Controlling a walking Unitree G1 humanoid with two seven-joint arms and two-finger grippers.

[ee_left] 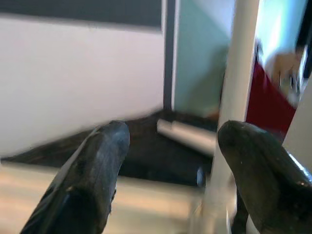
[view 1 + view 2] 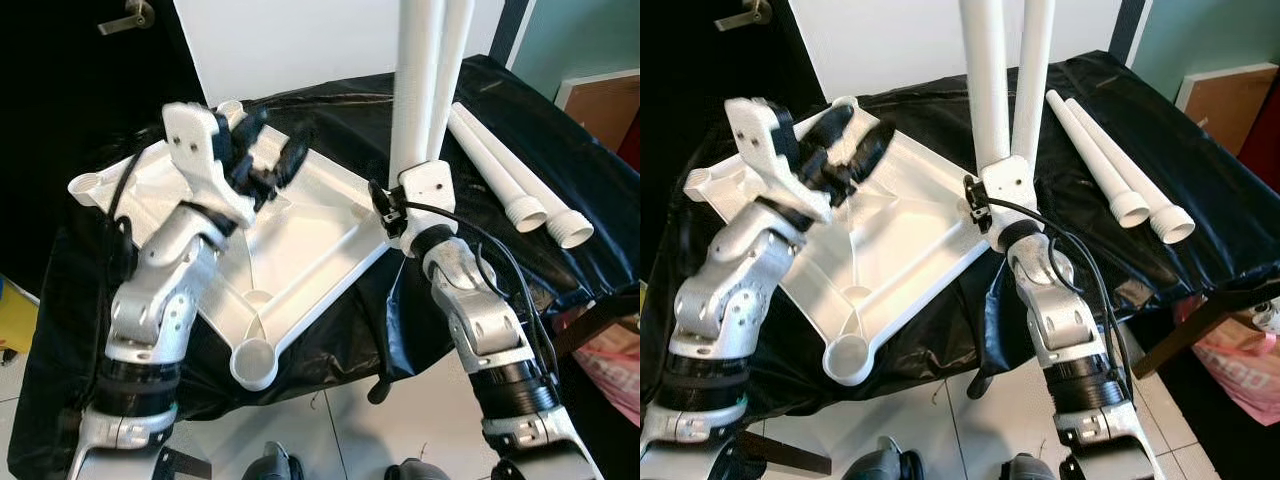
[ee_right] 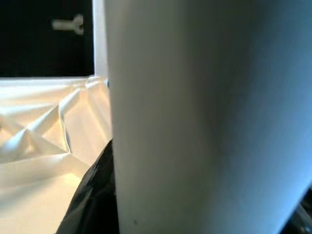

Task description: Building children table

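Your right gripper [image 2: 1002, 150] clamps the upright leg [image 2: 985, 80] at mid-frame; your left gripper [image 2: 268, 150], fingers apart, hovers over the tabletop [image 2: 300, 250].

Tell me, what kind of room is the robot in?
Probably a room in a home, used as a makeshift workbench. A black plastic sheet covers the work surface, an upside-down white tabletop and loose table legs lie on it, and there is a tiled floor and a door handle.
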